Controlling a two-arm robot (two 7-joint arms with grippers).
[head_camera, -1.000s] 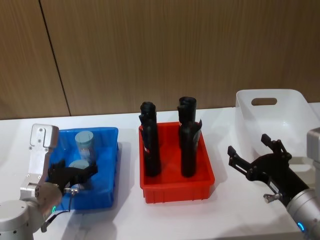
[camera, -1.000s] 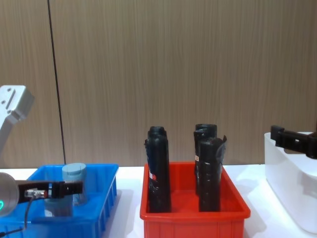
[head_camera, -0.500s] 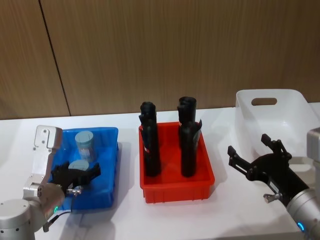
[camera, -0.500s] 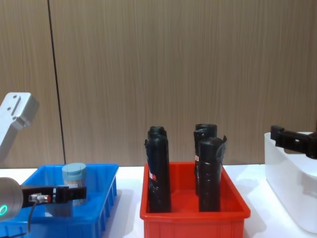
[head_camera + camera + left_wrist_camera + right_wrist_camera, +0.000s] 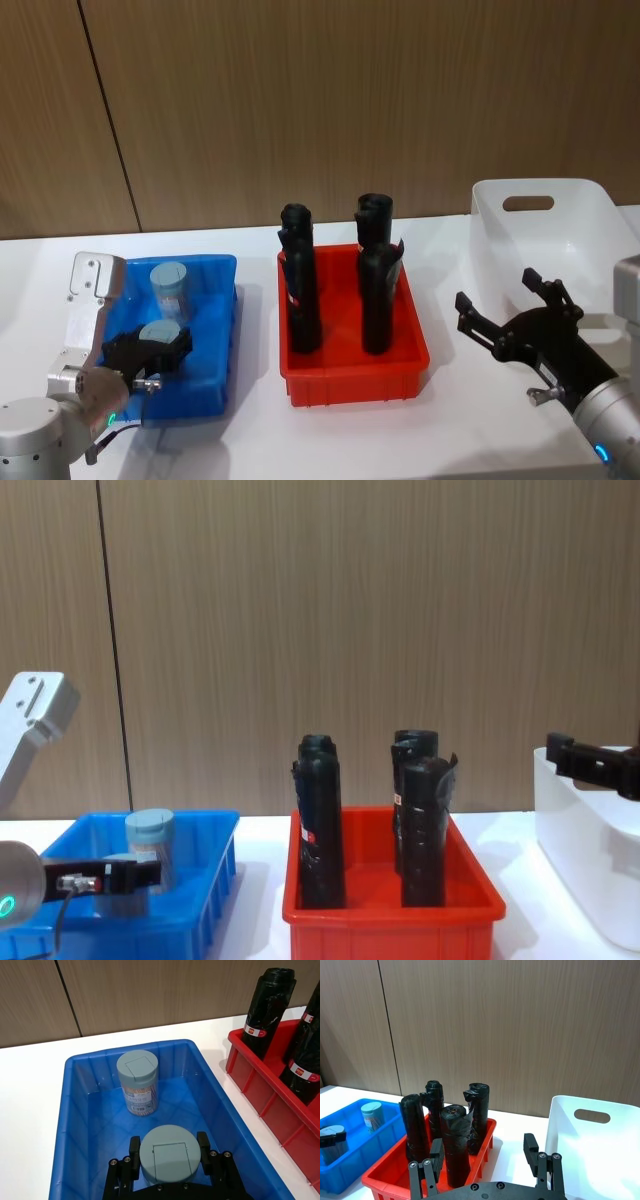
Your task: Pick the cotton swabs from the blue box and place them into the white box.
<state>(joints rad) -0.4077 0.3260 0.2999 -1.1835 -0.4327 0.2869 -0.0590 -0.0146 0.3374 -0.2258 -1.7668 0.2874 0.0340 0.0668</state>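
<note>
- Over the blue box (image 5: 75,1135), our left hand (image 5: 148,350) has drawn in since a second ago. Its fingers, spread wide then, now clamp the near jar (image 5: 168,1160) at the lid.
- We judge the grasp made and the lift next; the far jar (image 5: 138,1082) stands just behind.
- Our right hand (image 5: 495,287) hangs with fingers apart over the surface (image 5: 450,430), beside the white box (image 5: 560,225).
- The left wrist view shows both pads (image 5: 202,1142) against the lid; the head view leaves that contact unclear.

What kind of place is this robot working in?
Probably a lab or test bench for sorting practice: a white table against a wood-panelled wall, with a blue box, red bin and white box lined up in a row.
</note>
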